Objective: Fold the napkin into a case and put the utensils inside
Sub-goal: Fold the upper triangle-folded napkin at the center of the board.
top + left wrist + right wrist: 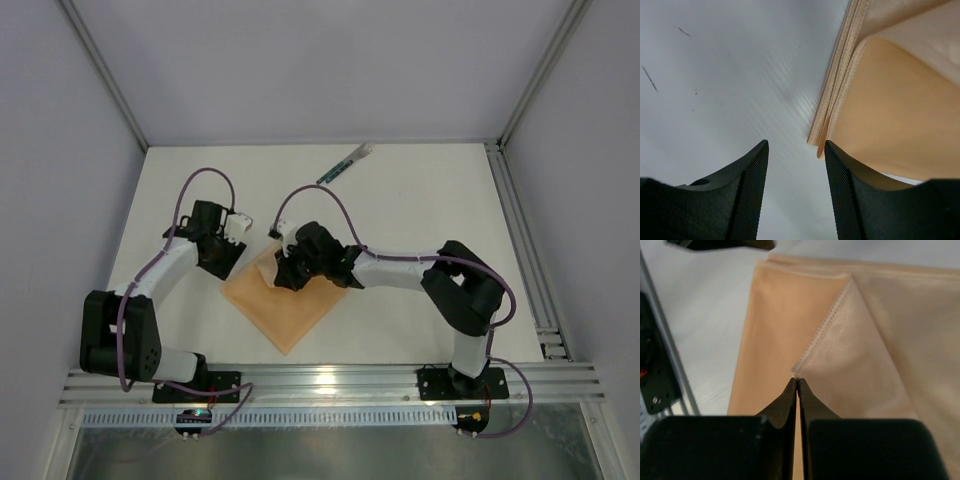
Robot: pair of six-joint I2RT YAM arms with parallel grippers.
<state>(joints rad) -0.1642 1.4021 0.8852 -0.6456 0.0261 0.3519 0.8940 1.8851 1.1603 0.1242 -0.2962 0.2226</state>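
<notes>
White tabletop (430, 210), napkin (285, 310) half-folded at frame centre, long axis upper-left to lower-right: right gripper (796, 382) is on it, jaws pressed together on the flap corner; left gripper (796, 145), jaws spread and empty, has the layered edge just right; utensils (345, 163) well apart, upper centre.

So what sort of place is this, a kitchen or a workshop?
Most likely a robotics lab test cell: a white table boxed in by plain panels and aluminium rails, a cabled left arm and right arm bolted at its edge, with a napkin and utensils laid out.
</notes>
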